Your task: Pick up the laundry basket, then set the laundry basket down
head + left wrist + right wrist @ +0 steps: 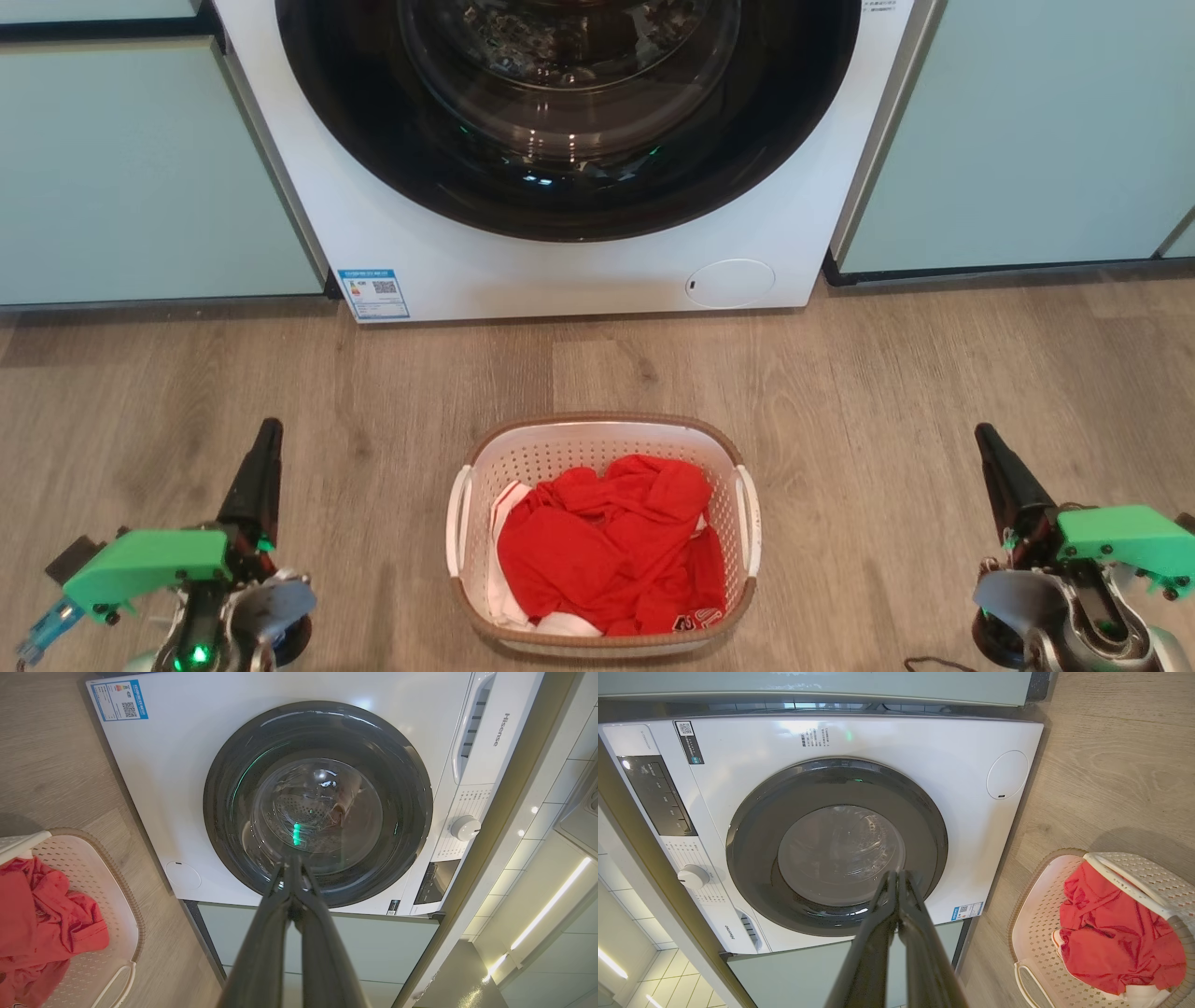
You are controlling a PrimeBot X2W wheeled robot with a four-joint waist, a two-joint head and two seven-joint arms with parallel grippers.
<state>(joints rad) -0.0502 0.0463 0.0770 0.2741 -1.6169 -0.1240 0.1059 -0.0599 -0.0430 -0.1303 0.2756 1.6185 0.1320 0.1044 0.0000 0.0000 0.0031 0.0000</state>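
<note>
- The left hand (267,446) is held low over the near left of the floor (887,373). In the left wrist view its two dark fingers are pressed together at the tips, with nothing between them.
- The right hand (991,448) is held likewise over the near right, its fingers closed on nothing.
- The laundry basket (597,420) is stood upright on the floor between the two hands, well apart from each. Red clothing (607,551) is heaped inside it over a little white cloth.
- One white side handle (457,523) is turned towards the left hand, and the other (750,523) towards the right.
- The pick-up is judged not yet begun, since both hands would have to be opened and brought inward first.
- If the handles were taken unevenly, or only one were caught, the basket could be tipped and the clothing spilled.
- A thin handle could also be lost from long smooth fingers, or a fingertip snagged in the perforated wall.
- The washing machine (523,271) is stood at the far edge of the floor, flanked by pale cabinets (140,168). A basket shoved forward instead of lifted could be knocked against it.
</note>
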